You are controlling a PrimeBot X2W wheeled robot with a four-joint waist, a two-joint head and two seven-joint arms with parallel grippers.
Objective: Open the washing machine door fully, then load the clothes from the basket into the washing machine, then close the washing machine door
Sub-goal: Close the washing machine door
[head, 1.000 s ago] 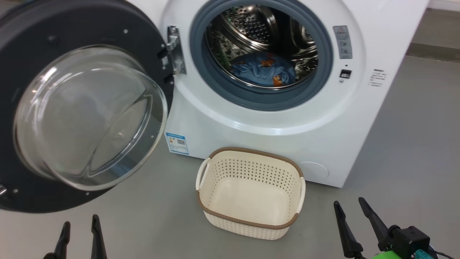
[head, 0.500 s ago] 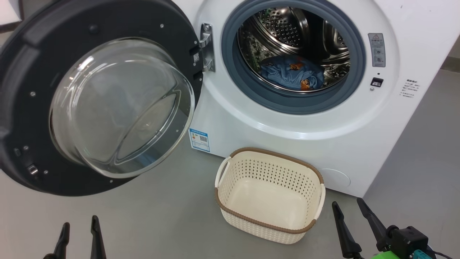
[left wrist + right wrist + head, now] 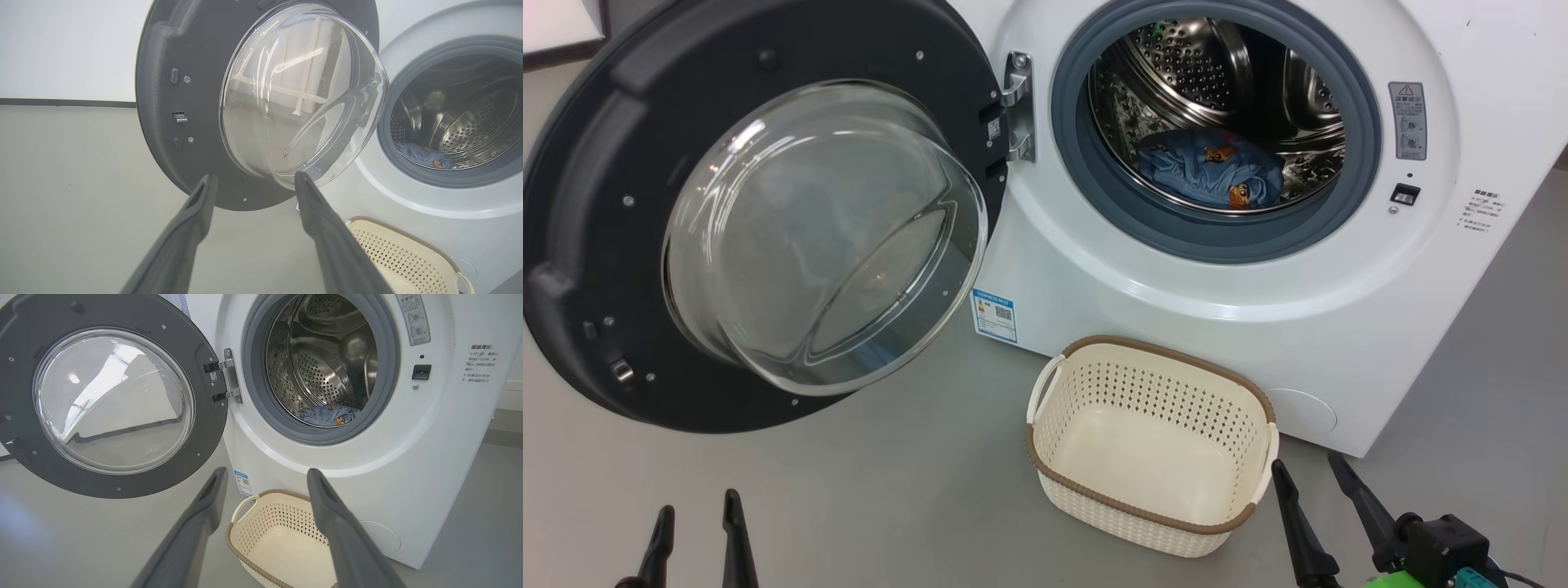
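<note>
The white washing machine [image 3: 1201,302] stands with its round black-framed door [image 3: 605,245] swung wide to the left on a metal hinge [image 3: 1018,106]. Blue clothes [image 3: 1209,175] with orange figures lie inside the steel drum. On the floor in front sits the cream basket [image 3: 1150,445], with nothing inside it. My left gripper [image 3: 697,510] is open at the lower left, below the door. My right gripper [image 3: 1308,472] is open at the lower right, just right of the basket. In the wrist views both grippers [image 3: 253,179] [image 3: 265,473] stand wide with nothing between the fingers.
Grey floor [image 3: 890,474] spreads in front of the machine and under the open door. A blue label sticker [image 3: 995,314] sits low on the machine's front. A pale wall with a dark baseboard [image 3: 65,102] runs behind the door.
The whole head view has shifted, so the door, machine and basket sit further right in the picture: the camera moved. Both grippers stay open at the bottom edge.
</note>
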